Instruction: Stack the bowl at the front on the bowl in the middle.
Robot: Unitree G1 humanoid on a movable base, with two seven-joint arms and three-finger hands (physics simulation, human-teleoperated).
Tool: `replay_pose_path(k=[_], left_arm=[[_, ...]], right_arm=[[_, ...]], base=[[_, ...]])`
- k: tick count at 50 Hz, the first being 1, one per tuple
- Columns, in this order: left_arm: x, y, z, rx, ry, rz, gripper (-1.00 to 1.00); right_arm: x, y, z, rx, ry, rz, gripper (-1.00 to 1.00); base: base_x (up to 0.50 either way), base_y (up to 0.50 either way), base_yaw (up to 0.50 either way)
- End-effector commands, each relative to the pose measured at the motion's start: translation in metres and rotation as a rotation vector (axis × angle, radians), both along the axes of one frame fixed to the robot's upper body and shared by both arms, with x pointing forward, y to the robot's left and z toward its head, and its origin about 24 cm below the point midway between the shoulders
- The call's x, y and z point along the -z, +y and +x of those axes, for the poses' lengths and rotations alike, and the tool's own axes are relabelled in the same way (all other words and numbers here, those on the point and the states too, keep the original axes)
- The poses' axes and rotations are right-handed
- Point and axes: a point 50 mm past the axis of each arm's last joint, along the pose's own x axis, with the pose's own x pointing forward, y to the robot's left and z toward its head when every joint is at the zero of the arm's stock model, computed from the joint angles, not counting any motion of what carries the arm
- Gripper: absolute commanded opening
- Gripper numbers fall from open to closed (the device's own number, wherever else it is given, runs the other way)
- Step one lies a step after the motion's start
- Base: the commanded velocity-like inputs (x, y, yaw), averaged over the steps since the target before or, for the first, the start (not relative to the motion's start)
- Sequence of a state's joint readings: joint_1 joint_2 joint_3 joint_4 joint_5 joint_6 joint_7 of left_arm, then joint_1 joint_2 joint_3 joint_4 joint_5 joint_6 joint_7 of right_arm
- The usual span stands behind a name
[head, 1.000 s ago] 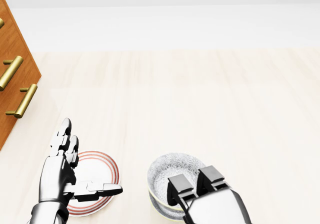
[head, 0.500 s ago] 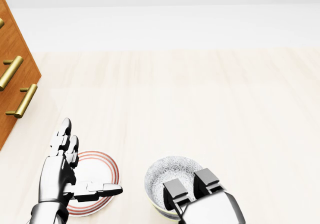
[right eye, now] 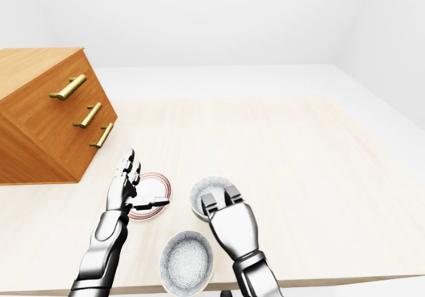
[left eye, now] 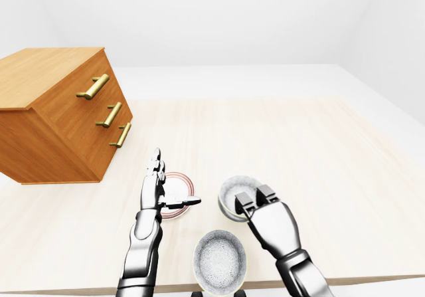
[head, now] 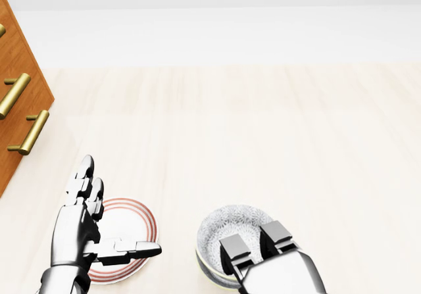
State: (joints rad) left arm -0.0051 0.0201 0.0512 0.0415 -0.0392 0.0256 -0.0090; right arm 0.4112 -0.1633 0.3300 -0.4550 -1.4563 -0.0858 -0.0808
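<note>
Two grey speckled bowls and a red-ringed dish stand on the pale wooden table. The nearer speckled bowl sits by the table's bottom edge in the left-eye view. The farther speckled bowl lies just above it, right of the dish. My right hand hooks two fingers over that bowl's near rim; its thumb is hidden. My left hand hovers over the ringed dish, flat and open, thumb pointing right.
A wooden dresser with brass handles stands at the left of the table. The table's near edge runs just below the nearer bowl. A white floor and walls lie beyond.
The right hand and the farther speckled bowl slid slightly left, then back right, together. The left hand has not moved.
</note>
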Motion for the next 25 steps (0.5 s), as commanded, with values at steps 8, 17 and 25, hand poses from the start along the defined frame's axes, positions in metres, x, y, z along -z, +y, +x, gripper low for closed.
replay_pose_path(k=[8,17,25], left_arm=[[0.0,-0.0003,-0.0002,0.001,0.0,-0.001,1.0],[-0.0002,-0.0001,-0.0002,0.001,0.0,0.0,1.0],[-0.0001,-0.0001,-0.0002,0.001,0.0,0.0,1.0]], right_arm=[[0.0009,0.0052,0.0004,-0.017,-0.019,0.0,-1.0],[0.0035,0.0086,0.0011,-0.026,-0.014,-0.004,-1.0],[0.0072,0.0107,0.0016,-0.033,-0.008,-0.007,-1.0]], base=[[0.0,0.0,0.0],[0.0,0.0,0.0],[0.0,0.0,0.0]])
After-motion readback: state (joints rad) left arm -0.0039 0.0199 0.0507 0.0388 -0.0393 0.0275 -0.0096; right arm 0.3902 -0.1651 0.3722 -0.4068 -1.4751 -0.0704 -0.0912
